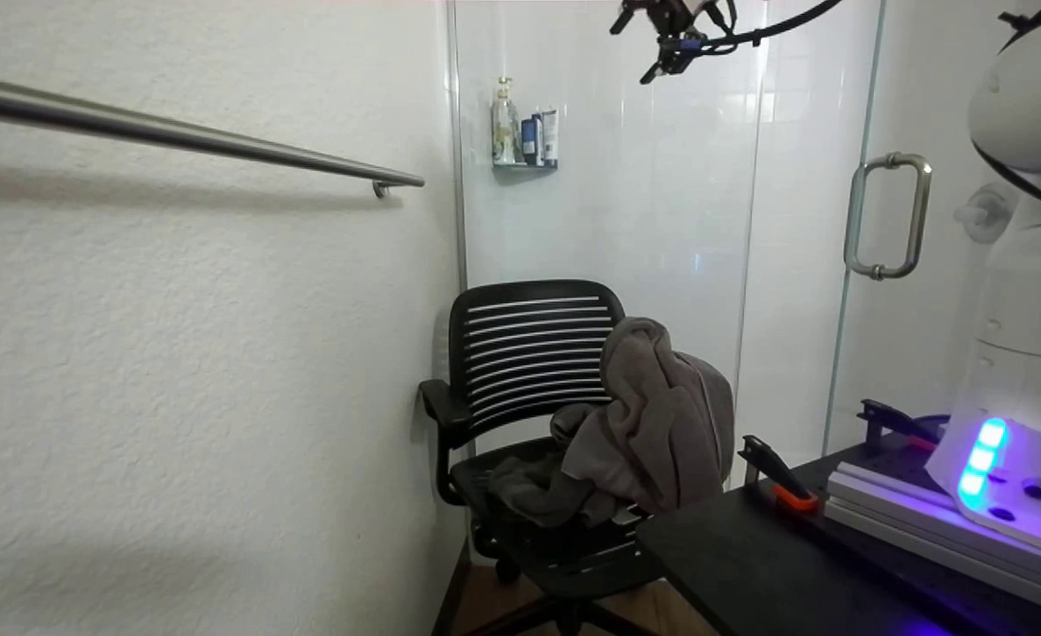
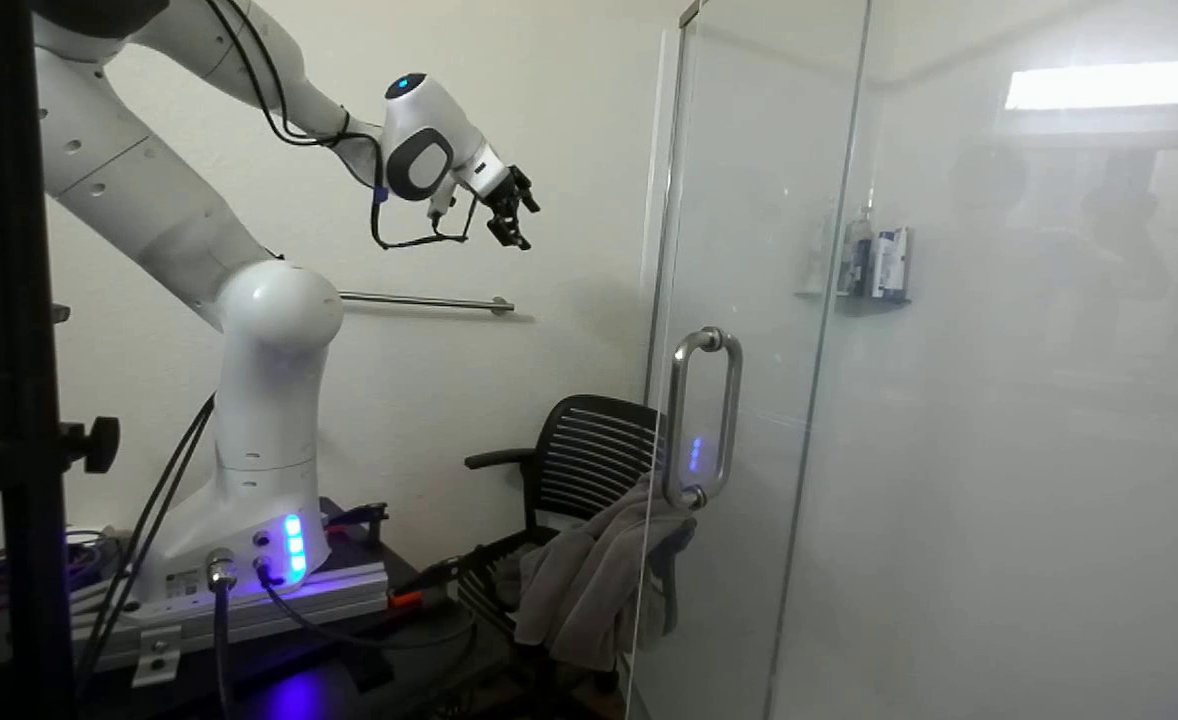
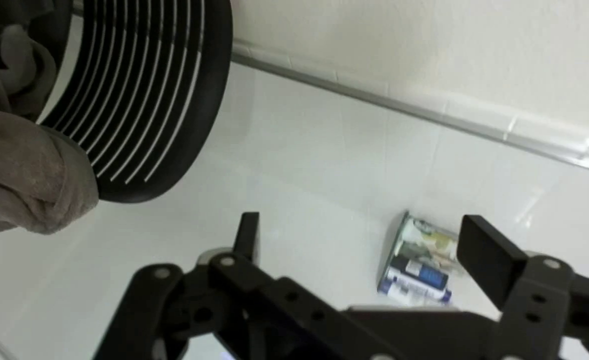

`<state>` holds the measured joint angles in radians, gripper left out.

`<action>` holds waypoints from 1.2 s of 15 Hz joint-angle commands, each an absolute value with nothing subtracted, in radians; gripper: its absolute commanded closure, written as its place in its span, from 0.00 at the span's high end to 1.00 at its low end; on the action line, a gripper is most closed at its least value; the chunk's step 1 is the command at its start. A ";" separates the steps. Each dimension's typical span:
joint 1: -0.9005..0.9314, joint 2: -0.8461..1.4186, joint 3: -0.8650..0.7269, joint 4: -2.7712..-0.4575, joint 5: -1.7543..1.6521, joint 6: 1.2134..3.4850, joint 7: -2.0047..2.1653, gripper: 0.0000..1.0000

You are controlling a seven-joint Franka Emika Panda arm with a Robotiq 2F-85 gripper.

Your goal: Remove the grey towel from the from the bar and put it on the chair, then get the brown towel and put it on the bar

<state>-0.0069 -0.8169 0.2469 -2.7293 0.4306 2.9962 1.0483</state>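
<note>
The metal bar (image 1: 185, 132) runs along the white wall, and no towel hangs on its visible part; in an exterior view the arm hides part of the bar (image 2: 429, 301). A black chair (image 1: 538, 290) (image 2: 599, 405) (image 3: 214, 75) stands in the corner. A brownish towel (image 1: 662, 424) (image 2: 589, 590) (image 3: 24, 165) is heaped over the chair's arm and hangs down the side. A darker grey towel (image 1: 534, 490) (image 3: 19, 65) lies bunched on the seat, partly under the brownish one. My gripper (image 1: 633, 53) (image 2: 526, 226) (image 3: 359, 235) is open and empty, high above the chair, apart from both towels.
A corner shelf (image 1: 525, 166) with several bottles is on the shower wall, beyond my fingers in the wrist view. A glass door with a metal handle (image 1: 921, 216) (image 2: 677, 420) stands beside the chair. A black table (image 1: 750, 548) with clamps carries the robot base.
</note>
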 commanded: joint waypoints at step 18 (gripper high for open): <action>-0.263 -1.125 0.212 -2.748 0.560 3.309 1.459 1.00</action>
